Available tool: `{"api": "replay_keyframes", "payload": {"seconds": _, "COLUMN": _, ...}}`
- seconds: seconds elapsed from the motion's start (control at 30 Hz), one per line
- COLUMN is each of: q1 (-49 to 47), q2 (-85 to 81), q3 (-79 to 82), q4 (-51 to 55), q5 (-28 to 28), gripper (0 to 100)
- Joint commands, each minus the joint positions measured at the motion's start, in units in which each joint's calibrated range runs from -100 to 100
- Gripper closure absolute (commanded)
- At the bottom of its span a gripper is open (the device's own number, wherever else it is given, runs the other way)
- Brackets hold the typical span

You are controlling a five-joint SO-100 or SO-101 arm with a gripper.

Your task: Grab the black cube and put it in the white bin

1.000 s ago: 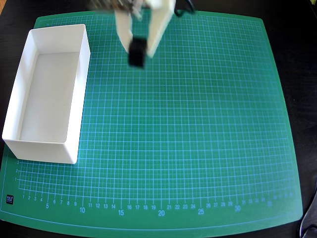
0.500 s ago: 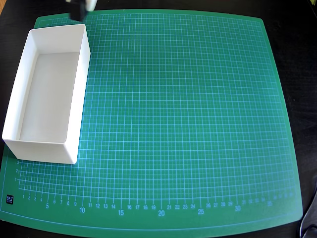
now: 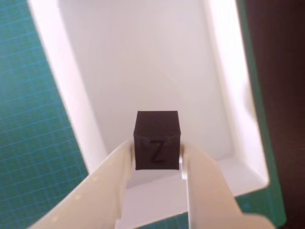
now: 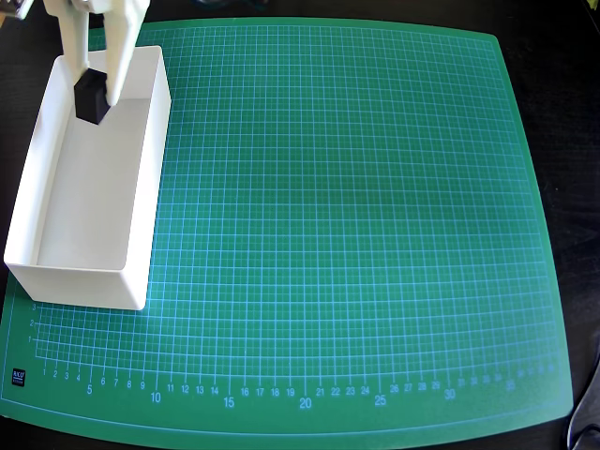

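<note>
Black matte cube (image 3: 157, 140), one only, embossed "Z" on its near face, hangs over the open top of the white rectangular plastic bin (image 4: 139, 225), near its far end in the overhead view. Green gridded cutting mat (image 4: 356, 234), flat with rounded corners, carries the single smooth-walled bin, whose floor looks bare. Cream plastic two-finger gripper (image 3: 157, 160) pinches the cube from both sides.

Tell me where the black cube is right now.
The black cube sits clamped in the gripper, over the white bin's far end at the overhead view's top left.
</note>
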Motion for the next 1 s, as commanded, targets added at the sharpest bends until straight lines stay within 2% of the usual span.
{"api": "replay_keyframes", "payload": {"seconds": 0.0, "q1": 1.4, "q2": -0.1, "q3": -3.0, "q4": -0.6, "q5": 0.3, "gripper": 97}}
{"api": "replay_keyframes", "payload": {"seconds": 0.27, "q1": 1.8, "q2": 9.6, "q3": -17.8, "q4": 0.4, "q5": 0.3, "gripper": 97}}
{"api": "replay_keyframes", "payload": {"seconds": 0.37, "q1": 1.8, "q2": 13.3, "q3": -24.0, "q4": 0.5, "q5": 1.9, "gripper": 97}}
{"api": "replay_keyframes", "payload": {"seconds": 0.63, "q1": 1.8, "q2": 18.3, "q3": -31.3, "q4": 6.3, "q5": 2.8, "gripper": 97}}
{"api": "replay_keyframes", "payload": {"seconds": 0.97, "q1": 0.3, "q2": 26.4, "q3": -40.5, "q4": 7.2, "q5": 3.3, "gripper": 97}}
